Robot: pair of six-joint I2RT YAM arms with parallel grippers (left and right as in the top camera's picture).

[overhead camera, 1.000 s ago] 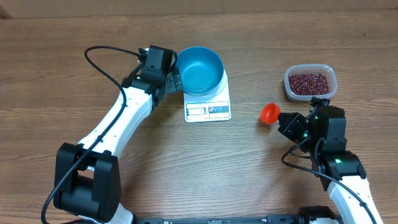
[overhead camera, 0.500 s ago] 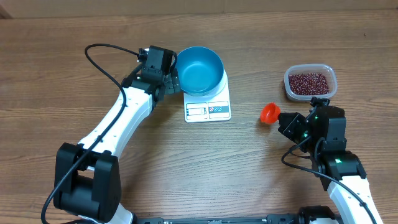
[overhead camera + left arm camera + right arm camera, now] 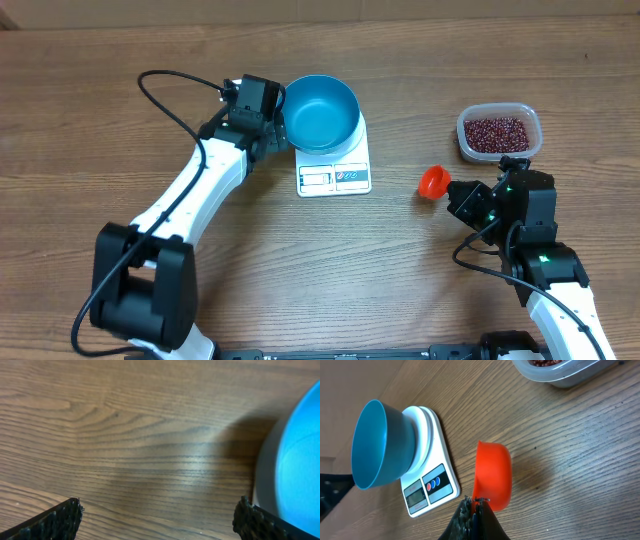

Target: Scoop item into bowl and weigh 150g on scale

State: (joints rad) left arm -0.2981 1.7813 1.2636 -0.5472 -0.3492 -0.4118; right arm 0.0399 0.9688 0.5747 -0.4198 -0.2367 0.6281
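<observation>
Overhead, left pincer: my left gripper [image 3: 276, 125] sits just beside the blue bowl [image 3: 319, 112], at its left rim.
Overhead, right pincer: my right gripper [image 3: 455, 192] holds the orange scoop [image 3: 433, 181], near the bean container [image 3: 470, 120].
Overhead, count: one blue bowl on one white scale [image 3: 335, 176], one orange scoop, one bean container of red beans [image 3: 495, 133], all on the wooden table [image 3: 400, 280].
Left wrist: my fingertips [image 3: 55, 521] stand wide apart, holding nothing; the blue bowl fills the right edge.
Right wrist: my jaws are pinched tight on the orange scoop's edge, between the white scale and the bean container.
</observation>
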